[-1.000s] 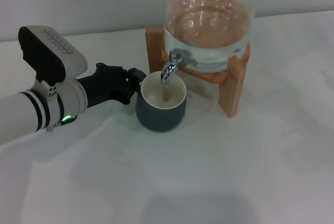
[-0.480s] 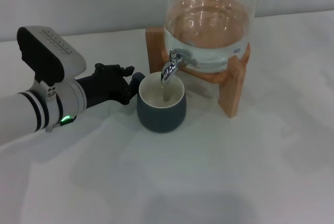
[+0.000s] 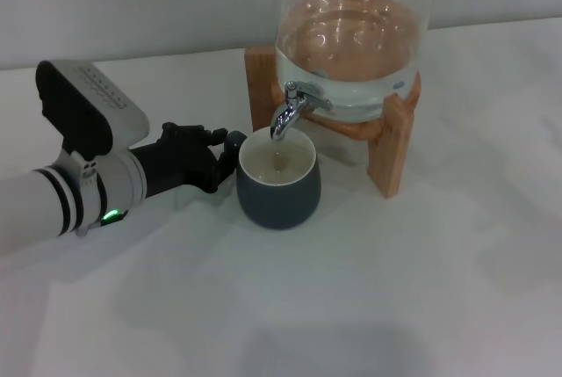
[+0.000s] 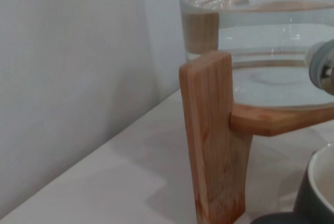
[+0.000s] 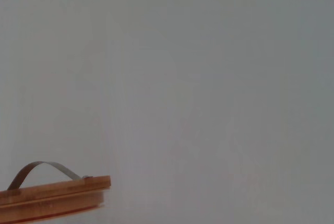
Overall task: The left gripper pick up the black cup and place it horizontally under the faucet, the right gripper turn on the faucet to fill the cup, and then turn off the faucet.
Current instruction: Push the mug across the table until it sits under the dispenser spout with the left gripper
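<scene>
From the head view, a plain white table runs back to a pale wall, and on it stands a wooden stand carrying a clear glass water jar that is partly filled; the jar's top is cut off by the frame edge. The faucet juts from the jar's lower front, its spout curving down directly over the black cup, which sits upright on the table just in front of the stand with its cream inside showing a little water at the bottom. The left gripper reaches in from the left on a thick white and black arm lying low and nearly level over the table, a green light glowing on its underside; its dark fingers meet the cup's left side at its dark handle, and the fingers are partly open. The left wrist view looks close along the table at one upright leg of the wooden stand, the water-filled jar resting on its crossbar, a blurred bit of the faucet at one edge and a sliver of the cup's rim in a corner. The right wrist view shows almost only blank wall, with a wooden lid bearing a thin metal handle in a corner; the right gripper appears in no view.
</scene>
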Robot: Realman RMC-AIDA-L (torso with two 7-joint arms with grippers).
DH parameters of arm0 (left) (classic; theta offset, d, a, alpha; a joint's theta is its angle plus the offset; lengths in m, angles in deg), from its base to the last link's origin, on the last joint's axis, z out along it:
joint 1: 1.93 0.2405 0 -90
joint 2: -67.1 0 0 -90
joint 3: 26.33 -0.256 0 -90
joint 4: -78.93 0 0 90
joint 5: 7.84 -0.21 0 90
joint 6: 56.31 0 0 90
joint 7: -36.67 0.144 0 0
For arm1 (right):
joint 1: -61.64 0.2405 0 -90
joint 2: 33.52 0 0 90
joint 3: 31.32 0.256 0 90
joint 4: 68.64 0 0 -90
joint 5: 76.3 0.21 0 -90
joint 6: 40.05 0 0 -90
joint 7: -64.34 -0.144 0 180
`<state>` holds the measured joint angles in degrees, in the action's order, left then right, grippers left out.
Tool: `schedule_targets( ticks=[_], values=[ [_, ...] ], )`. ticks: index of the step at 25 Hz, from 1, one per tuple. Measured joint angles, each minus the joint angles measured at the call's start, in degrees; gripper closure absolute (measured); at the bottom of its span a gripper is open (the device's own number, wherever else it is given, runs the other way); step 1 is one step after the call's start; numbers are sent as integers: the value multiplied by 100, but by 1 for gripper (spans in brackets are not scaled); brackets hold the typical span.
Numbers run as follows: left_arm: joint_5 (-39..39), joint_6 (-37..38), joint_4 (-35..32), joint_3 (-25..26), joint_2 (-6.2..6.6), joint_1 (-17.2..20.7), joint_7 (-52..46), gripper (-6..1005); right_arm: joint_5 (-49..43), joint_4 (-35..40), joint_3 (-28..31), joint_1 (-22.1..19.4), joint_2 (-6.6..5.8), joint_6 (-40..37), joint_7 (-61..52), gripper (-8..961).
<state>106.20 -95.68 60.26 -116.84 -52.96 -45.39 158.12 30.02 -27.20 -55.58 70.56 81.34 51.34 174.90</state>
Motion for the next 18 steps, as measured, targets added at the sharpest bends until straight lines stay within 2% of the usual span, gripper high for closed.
schedule_targets(
  ticks=[8, 12, 18],
  values=[
    [-3, -41, -177, -5, 2, 274, 7, 671, 7, -5, 0, -21, -1, 3, 0, 186],
    [-9, -65, -506, -70, 8, 518, -48, 670, 19, -5, 64, -34, -5, 5, -17, 186],
    [-37, -70, -1359, -238, 57, 1196, -306, 670, 20, -5, 129, -34, -8, 4, -35, 186]
  ],
)
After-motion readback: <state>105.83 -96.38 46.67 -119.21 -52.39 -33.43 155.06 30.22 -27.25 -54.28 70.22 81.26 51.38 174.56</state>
